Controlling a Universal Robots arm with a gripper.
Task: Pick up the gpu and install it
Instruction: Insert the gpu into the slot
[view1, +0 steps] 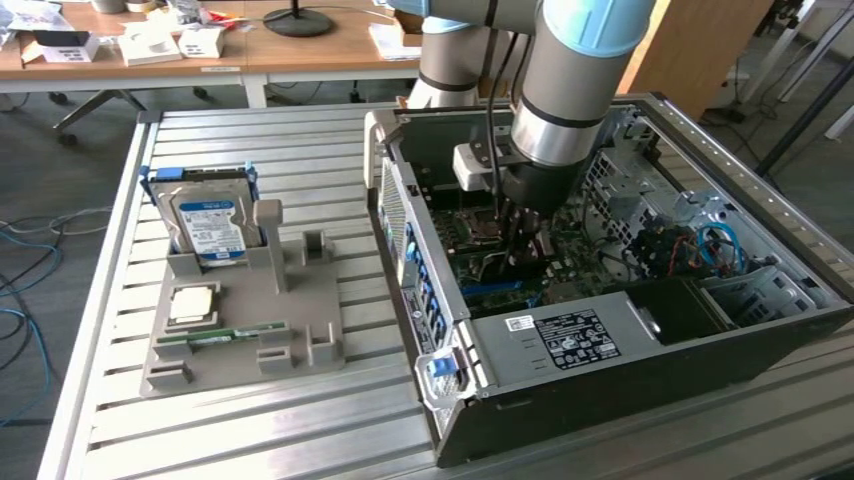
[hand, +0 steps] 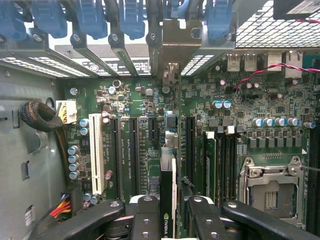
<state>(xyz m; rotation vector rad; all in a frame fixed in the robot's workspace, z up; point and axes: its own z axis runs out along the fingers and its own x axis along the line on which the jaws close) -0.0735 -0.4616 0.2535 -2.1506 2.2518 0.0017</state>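
**Slatted metal workbench with a parts holder and an open computer case**

A silver workbench (view1: 267, 135) of long ribbed aluminium slats carries two things. Toward the exterior view's left, a grey plastic parts holder (view1: 240, 320) with upright slots rests flat on the slats. Toward the exterior view's right, just beside the holder but apart from it, a black and grey open desktop computer case (view1: 601, 390) lies on its side, its open face turned upward.

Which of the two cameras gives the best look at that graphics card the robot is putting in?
The wrist view: the gpu stands edge-on between the gripper fingers, right above the motherboard slots. In the exterior view the arm covers most of it inside the computer case.
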